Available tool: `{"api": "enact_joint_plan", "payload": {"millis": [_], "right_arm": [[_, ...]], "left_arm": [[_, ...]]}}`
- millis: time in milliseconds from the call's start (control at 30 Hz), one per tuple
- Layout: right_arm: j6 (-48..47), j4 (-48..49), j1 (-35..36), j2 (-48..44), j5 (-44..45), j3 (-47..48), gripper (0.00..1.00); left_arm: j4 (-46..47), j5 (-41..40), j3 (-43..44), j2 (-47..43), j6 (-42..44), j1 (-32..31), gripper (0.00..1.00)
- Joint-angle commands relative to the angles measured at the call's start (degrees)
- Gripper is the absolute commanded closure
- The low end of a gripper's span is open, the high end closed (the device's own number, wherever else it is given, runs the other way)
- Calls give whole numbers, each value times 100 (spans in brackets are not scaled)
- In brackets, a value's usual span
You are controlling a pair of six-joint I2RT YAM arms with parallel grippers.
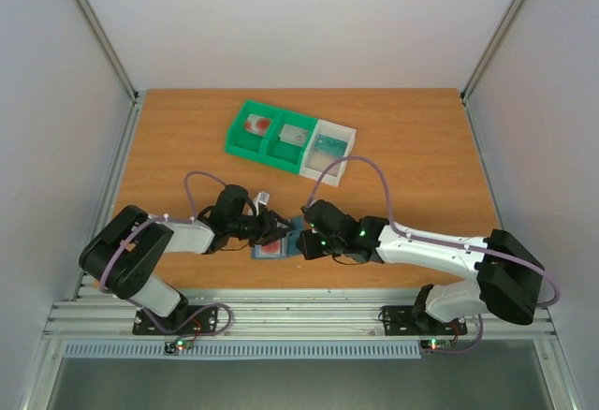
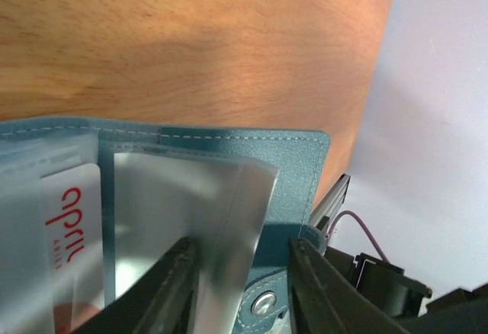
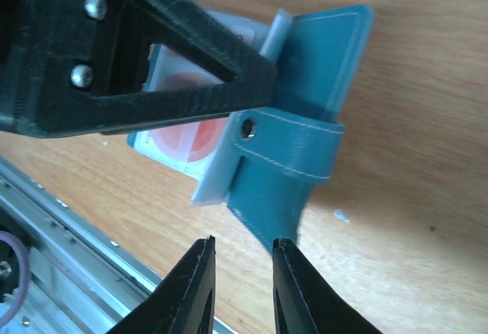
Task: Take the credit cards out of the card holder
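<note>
The small dark teal-blue bifold card holder (image 1: pixel 281 244) lay open by the near edge of the wooden counter (image 1: pixel 421 167). Our left gripper (image 2: pixel 242 244) straddled its clear plastic sleeve (image 2: pixel 221 197), unclenched. Our right gripper (image 3: pixel 244 244), likewise parted, sat at its corner, we judged to steady it.

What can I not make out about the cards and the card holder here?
Top view: left tool and right tool cover most of the card holder; its contents cannot be counted.
Left wrist view: the frame edge cuts off the red-printed card.
Top view: cards in the bin tray are too small to read.
</note>
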Motion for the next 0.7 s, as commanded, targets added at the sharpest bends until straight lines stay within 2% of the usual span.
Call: {"api": "enact_joint_plan", "payload": {"millis": [0, 67, 267, 533, 667], "right_arm": [[181, 414, 190, 92, -198, 166, 78], [242, 612, 267, 148, -221, 175, 80], [429, 1097, 366, 577, -164, 172, 85], [406, 1739, 366, 881, 33, 12, 88], [383, 1677, 365, 1108, 137, 20, 88]], "left_arm": [[469, -54, 173, 174, 77, -36, 70], [628, -65, 143, 262, 35, -32, 74], [747, -41, 182, 366, -49, -35, 74], [547, -209, 127, 246, -59, -27, 73], [636, 11, 193, 213, -54, -22, 71]]}}
